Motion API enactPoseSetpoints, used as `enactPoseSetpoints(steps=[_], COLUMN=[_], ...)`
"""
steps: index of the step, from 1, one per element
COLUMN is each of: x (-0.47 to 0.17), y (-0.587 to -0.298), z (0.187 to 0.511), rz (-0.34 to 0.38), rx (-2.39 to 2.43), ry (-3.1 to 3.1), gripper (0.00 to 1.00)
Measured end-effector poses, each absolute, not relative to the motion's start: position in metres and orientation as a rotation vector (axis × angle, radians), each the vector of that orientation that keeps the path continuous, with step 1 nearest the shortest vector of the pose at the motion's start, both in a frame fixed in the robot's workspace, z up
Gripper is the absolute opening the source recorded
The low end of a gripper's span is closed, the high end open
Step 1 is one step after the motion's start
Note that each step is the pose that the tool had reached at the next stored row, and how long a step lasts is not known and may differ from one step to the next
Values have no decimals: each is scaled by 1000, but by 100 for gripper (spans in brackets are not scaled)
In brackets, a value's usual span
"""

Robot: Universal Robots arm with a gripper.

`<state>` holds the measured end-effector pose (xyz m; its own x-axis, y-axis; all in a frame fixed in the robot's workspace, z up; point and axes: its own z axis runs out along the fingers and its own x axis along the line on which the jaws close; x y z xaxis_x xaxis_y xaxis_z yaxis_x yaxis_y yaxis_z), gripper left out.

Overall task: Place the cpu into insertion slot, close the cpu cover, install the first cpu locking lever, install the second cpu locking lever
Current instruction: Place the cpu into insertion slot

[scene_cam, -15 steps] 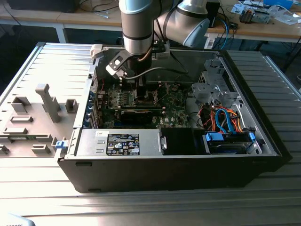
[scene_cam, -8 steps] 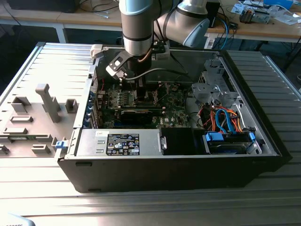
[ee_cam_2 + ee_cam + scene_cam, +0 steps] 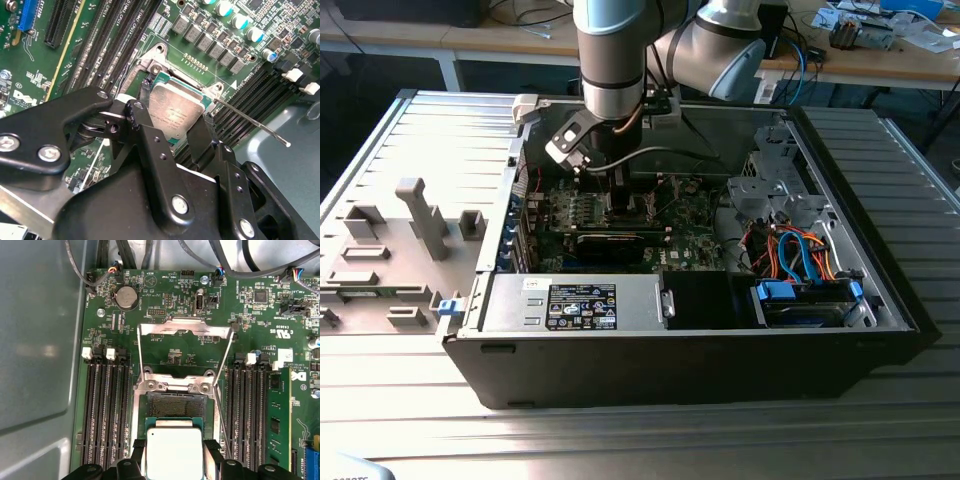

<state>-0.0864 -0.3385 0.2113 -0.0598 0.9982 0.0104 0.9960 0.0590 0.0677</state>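
Your gripper has the chip pinched over the socket.

In both wrist views your gripper (image 3: 169, 119) is closed on the chip (image 3: 174, 454), with black fingers (image 3: 137, 449) pressed against two opposite edges. The chip sits over the socket (image 3: 174, 406) but off-centre: it covers one side, and a strip of the socket's dark centre toward the hinges is bare. You cannot tell whether the chip touches the socket. The cover (image 3: 186, 329) is open, hinged back from the socket on the side away from the chip. A thin lever (image 3: 250, 121) angles away from one corner of the socket. In the exterior view your arm (image 3: 610, 60) reaches down into the open computer case (image 3: 720, 370).
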Motion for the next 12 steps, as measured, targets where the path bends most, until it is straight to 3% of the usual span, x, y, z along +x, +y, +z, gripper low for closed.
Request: enactPoseSetpoints(steps=[12], x=[-86], y=[-339], z=[207], rz=[87], rx=[2127], ry=[2257], gripper=[54])
